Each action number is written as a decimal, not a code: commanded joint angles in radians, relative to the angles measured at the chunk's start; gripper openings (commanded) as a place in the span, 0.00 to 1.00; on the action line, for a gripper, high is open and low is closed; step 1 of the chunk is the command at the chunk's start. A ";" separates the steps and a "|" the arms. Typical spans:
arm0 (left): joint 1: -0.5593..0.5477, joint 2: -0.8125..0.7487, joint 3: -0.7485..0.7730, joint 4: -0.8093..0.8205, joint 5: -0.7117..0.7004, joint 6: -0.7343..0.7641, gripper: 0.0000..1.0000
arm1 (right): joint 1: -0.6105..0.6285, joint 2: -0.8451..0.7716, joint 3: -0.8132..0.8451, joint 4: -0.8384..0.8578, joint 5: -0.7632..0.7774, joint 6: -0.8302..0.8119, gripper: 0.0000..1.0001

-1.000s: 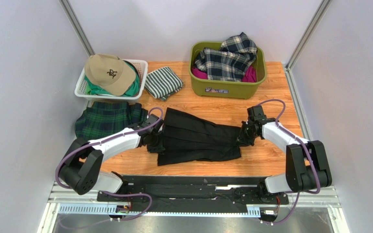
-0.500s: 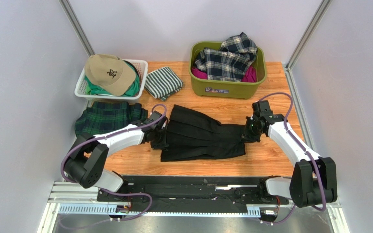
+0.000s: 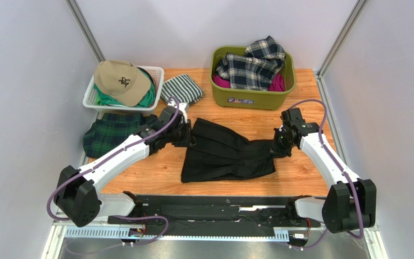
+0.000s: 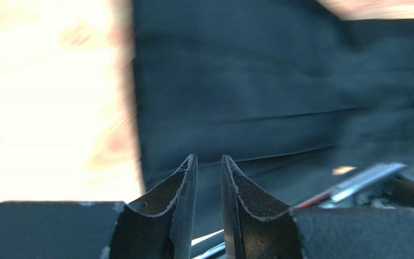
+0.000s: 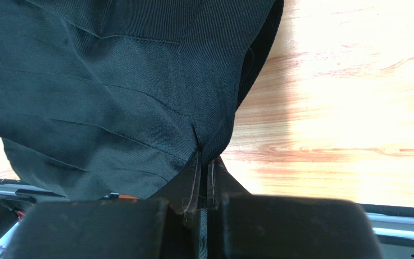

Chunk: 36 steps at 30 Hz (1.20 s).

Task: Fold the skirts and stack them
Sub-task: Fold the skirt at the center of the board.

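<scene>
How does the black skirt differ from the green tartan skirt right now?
The black skirt is plain and lies mid-table, its right edge pinched by the right gripper; the green tartan skirt is checked, lies by the table's left edge, with no gripper on it. Both rest on the wooden table.

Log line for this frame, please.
step: folding black skirt | left hand: at its far-left corner, fingers narrowly apart, nothing pinched | right hand: shut on its right end

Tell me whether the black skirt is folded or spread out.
Loosely folded, not spread: the black skirt shows overlapping layers with uneven edges, and the right gripper pinches its right end.
</scene>
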State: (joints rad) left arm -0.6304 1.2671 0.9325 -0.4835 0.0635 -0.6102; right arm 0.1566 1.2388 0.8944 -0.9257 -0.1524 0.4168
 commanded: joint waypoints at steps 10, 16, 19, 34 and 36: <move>-0.357 0.403 0.192 0.204 0.306 0.127 0.11 | 0.006 -0.042 0.103 -0.044 -0.029 -0.015 0.00; -0.381 0.557 0.213 0.227 0.294 0.093 0.06 | 0.009 -0.064 0.133 -0.073 -0.047 -0.016 0.00; -0.381 0.609 0.249 0.217 0.266 0.084 0.02 | 0.012 -0.076 0.133 -0.076 -0.078 -0.021 0.00; -0.377 0.328 0.135 0.234 0.224 0.079 0.10 | 0.032 -0.093 0.158 -0.107 0.028 -0.046 0.00; -0.376 0.389 0.181 0.214 0.185 0.086 0.03 | 0.035 -0.093 0.161 -0.107 0.025 -0.046 0.00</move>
State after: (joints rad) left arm -1.0069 1.6043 1.0714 -0.2604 0.3271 -0.5327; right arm 0.1818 1.1740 1.0088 -1.0245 -0.1467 0.3916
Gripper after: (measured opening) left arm 0.073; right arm 0.022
